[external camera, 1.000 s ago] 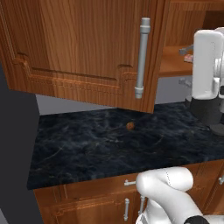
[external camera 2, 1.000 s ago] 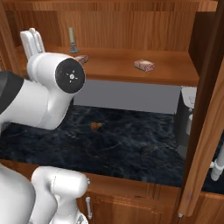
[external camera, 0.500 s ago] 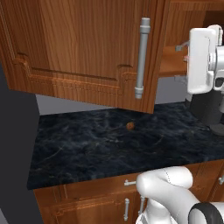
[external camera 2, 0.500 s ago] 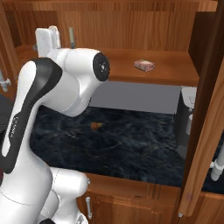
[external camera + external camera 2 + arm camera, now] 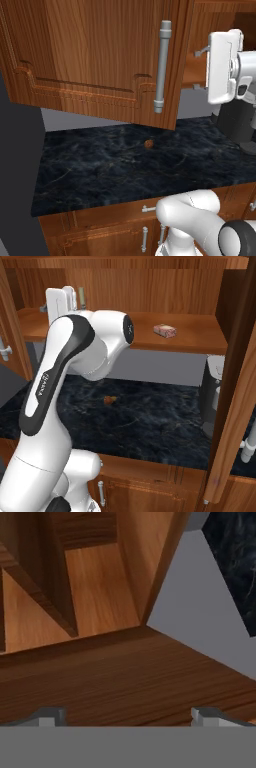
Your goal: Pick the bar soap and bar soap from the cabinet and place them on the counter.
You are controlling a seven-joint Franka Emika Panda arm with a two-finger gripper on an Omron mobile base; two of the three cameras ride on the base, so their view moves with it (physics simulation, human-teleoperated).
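Note:
One bar soap [image 5: 165, 330], pinkish with darker ends, lies on the right half of the cabinet [image 5: 200, 338] shelf. The other bar soap is hidden behind my arm. My gripper [image 5: 201, 68] is open at shelf height, at the left end of the cabinet [image 5: 100, 50] opening, its fingers pointing left. In the hand view the gripper [image 5: 127, 717] stands wide open facing an upright wooden panel of the cabinet [image 5: 125, 677], with nothing between the fingertips. Below lies the black veined counter [image 5: 125, 170], also the counter [image 5: 150, 421].
A small brown lump [image 5: 148, 144] sits on the counter, the same lump [image 5: 109, 400]. The left cabinet door with its silver handle [image 5: 161, 65] hangs open. The right door [image 5: 235, 406] stands open too. A dark appliance [image 5: 212, 396] stands under the shelf's right end. A pale candle [image 5: 80, 296] stands beside my hand.
My arm has swung up and across in front of the shelf. The hand has moved slightly left and up toward the shelf's left end. The jaws stayed open.

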